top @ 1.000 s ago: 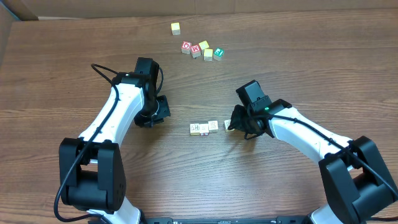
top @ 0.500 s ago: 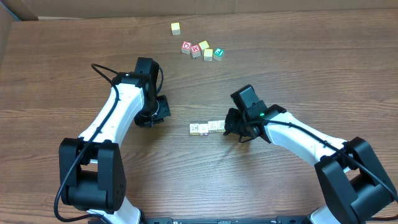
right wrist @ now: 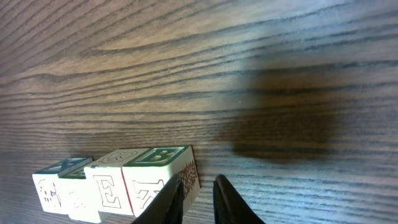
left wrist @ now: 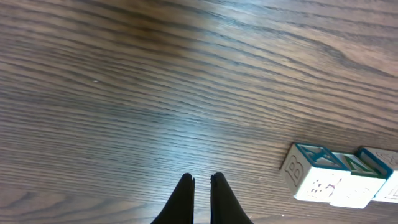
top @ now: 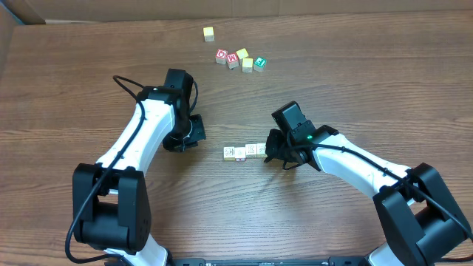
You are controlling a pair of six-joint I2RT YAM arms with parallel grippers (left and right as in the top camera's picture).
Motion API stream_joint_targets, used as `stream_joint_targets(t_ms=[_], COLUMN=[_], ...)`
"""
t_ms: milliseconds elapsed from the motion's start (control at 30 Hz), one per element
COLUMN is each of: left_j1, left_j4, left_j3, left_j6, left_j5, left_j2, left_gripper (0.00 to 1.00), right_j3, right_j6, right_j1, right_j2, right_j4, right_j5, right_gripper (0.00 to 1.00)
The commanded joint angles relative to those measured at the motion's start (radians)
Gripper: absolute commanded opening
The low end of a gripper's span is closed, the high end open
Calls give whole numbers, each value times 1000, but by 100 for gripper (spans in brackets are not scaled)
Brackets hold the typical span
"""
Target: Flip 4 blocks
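Just beside the blocks (right wrist: 112,180), right hand (right wrist: 198,182), narrowly parted.

The left arm (top: 140,140) reached from the lower left toward the frame's centre. The left gripper (left wrist: 202,183) pointed down with its fingers closed together. The right arm (top: 351,161) stretched in from the lower right. The right gripper (right wrist: 199,183) sat low near centre, fingers slightly parted.

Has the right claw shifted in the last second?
Yes: the right claw moved left, up to the end of the block row.
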Motion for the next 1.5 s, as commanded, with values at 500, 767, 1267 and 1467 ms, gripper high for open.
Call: stream_joint_targets(t_ms=[500, 767, 1267, 1467], left_j1=[-31, -44, -94, -127], left_j4=[71, 32, 164, 201], left_j3=[1, -8, -145, -157], left_j6=[-39, -37, -39, -38], left_j5=[19, 36, 72, 89], left_j2=[18, 18, 18, 18], left_gripper=[4, 4, 4, 4], right_j3=[238, 238, 169, 144], right_j6=[-167, -159, -50, -50], right_j1=[-3, -2, -34, -34], right_j2=[5, 65, 66, 66], right_j4=[-23, -53, -207, -173], right_j5=[27, 31, 31, 31], right_gripper=[14, 4, 4, 4])
